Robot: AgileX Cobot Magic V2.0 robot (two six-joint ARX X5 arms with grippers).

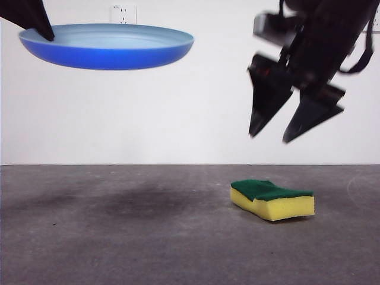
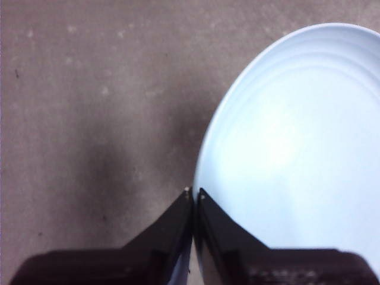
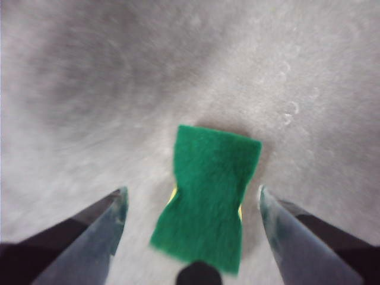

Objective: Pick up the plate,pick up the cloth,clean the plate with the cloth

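Observation:
The light-blue plate (image 1: 107, 46) hangs level in the air at the upper left of the front view. My left gripper (image 1: 41, 29) is shut on its rim; the left wrist view shows the jaws closed on the plate's edge (image 2: 297, 148), gripper (image 2: 194, 193). The cloth, a yellow sponge with a green top (image 1: 272, 199), lies flat on the grey table at right. My right gripper (image 1: 270, 138) is open and hangs above the sponge, not touching it. In the right wrist view the sponge's green face (image 3: 208, 196) lies between the spread jaws, gripper (image 3: 193, 193).
The grey table top (image 1: 119, 237) runs back to a white wall with a power outlet (image 1: 123, 13). A dark shadow lies on the table below the plate.

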